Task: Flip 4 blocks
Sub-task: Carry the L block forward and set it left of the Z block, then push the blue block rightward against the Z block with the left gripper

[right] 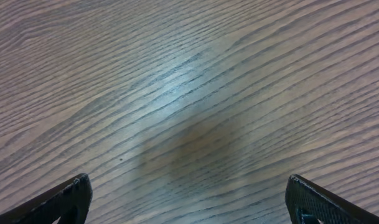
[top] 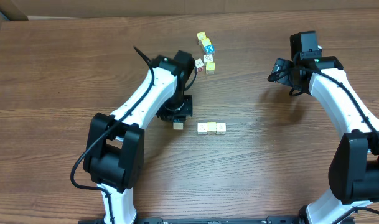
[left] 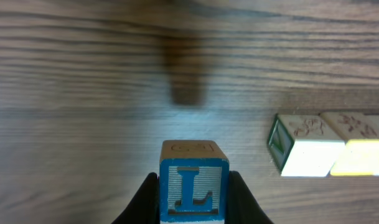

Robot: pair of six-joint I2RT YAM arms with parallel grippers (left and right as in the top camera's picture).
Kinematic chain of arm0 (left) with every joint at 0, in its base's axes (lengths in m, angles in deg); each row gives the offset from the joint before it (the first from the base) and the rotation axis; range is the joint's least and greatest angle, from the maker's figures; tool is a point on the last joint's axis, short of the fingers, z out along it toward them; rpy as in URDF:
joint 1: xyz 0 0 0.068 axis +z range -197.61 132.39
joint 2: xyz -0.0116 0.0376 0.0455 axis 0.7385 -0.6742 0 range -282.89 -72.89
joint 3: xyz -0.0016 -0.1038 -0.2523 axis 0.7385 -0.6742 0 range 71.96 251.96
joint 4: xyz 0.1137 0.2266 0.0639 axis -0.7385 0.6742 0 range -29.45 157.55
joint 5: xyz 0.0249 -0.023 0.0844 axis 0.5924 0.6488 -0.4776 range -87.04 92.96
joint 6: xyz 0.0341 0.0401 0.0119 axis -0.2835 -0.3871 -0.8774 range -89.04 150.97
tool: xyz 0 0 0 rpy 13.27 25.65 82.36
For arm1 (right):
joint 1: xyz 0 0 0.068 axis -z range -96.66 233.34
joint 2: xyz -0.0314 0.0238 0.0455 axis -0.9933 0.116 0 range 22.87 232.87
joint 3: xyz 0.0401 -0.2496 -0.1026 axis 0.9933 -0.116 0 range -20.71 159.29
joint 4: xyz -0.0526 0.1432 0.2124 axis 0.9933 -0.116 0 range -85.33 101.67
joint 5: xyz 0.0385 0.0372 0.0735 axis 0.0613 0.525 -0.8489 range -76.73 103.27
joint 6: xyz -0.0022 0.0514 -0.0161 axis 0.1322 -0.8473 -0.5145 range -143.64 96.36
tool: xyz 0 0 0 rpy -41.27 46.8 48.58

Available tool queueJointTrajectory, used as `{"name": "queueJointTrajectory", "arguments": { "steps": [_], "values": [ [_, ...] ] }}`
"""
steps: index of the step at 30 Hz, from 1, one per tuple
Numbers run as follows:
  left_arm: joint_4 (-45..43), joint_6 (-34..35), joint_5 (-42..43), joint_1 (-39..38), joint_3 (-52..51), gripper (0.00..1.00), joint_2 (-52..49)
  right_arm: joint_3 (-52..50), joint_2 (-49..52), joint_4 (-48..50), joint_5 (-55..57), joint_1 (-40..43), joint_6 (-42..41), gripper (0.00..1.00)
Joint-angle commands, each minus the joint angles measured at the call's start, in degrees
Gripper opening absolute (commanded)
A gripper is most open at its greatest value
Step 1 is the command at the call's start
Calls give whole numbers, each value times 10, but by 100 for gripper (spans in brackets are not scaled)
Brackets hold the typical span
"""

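Blue-faced L block [left: 193,185] sits pinched inside the left hand [left: 193,198]; right hand [right: 188,198] spread wide.

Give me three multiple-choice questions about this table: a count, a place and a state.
1. Blocks in the row? A two; B three; C five.
2. Where is the L block? A in the left gripper; B in the row; C in a box.
3. The right gripper is: A open, empty; B shut on a block; C shut, empty.
Answers: 1 B, three sit side by side. 2 A, black fingers flank it. 3 A, it stands wide with only bare table between.
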Motion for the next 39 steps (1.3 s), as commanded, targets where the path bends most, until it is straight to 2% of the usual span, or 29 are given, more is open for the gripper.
{"name": "queueJointTrajectory", "arguments": {
  "steps": [1, 3, 4, 5, 6, 7, 9, 12, 17, 20, 21, 22, 31, 36, 39],
  "values": [
    [-19, 22, 41, -7, -21, 4, 5, 12, -17, 4, 6, 2, 2, 100],
    [-20, 21, 41, -7, -21, 7, 5, 12, -17, 4, 6, 2, 2, 100],
    [-20, 21, 41, -7, -21, 11, 5, 12, -17, 4, 6, 2, 2, 100],
    [-20, 16, 41, -7, -21, 18, 5, 12, -17, 4, 6, 2, 2, 100],
    [-19, 9, 41, -6, -21, 34, 5, 12, -17, 4, 6, 2, 2, 100],
    [-17, 5, 41, -5, -21, 41, 5, 12, -17, 4, 6, 2, 2, 100],
    [-12, 4, 41, -2, -17, 47, 5, 12, -17, 4, 6, 2, 2, 100],
    [-2, 3, 39, 5, 1, 49, 9, 12, -17, 4, 6, 2, 2, 100],
    [29, -8, 37, 17, 47, 47, 26, 12, -17, 4, 6, 2, 2, 100],
    [49, -9, 11, 23, 63, 41, 42, 12, -17, 4, 6, 1, 2, 100],
    [52, -9, 5, 25, 63, 30, 48, 12, -17, 4, 6, 2, 2, 100],
    [58, -9, 4, 26, 63, 4, 51, 12, -17, 4, 6, 2, 2, 100],
    [87, -5, -9, 19, 2, 4, 51, 12, -17, 4, 6, 1, 2, 100],
    [41, 11, -3, 19, -68, 4, 51, 12, -17, 4, 6, 2, 2, 100],
    [4, 10, 30, 19, -108, 4, 51, 12, -17, 4, 6, 2, 2, 100]
  ]
}}
